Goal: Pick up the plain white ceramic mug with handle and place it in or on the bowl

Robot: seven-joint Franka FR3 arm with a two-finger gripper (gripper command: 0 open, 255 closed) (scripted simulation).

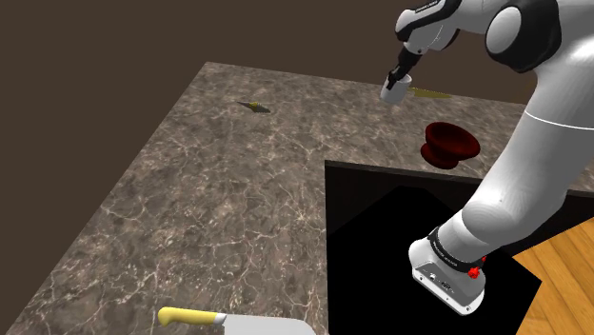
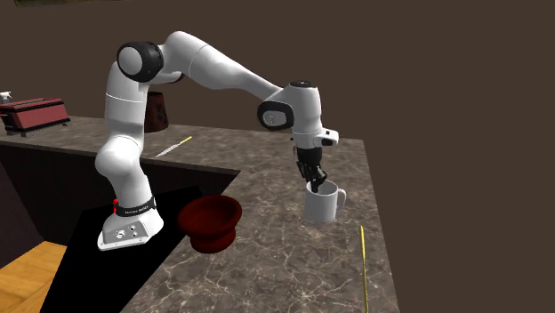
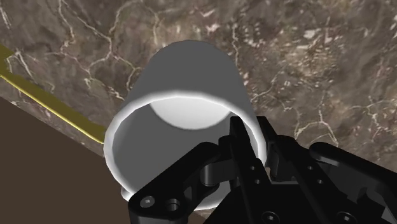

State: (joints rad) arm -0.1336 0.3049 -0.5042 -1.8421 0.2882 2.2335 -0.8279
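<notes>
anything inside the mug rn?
In the wrist view, the part of the white mug's inside that shows is bare white, with nothing in it. The gripper, shut on the rim, covers much of the opening, so the rest of the inside cannot be seen.

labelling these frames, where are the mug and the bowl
white mug (image 2: 320,206), second exterior view, outer side wall
dark red bowl (image 2: 210,233), second exterior view, outer wall below the rim

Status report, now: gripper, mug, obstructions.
Gripper shut on white mug rim. Mug upright, apart from dark red bowl. Thin yellow rod lies beside mug, on the side away from bowl.
</notes>
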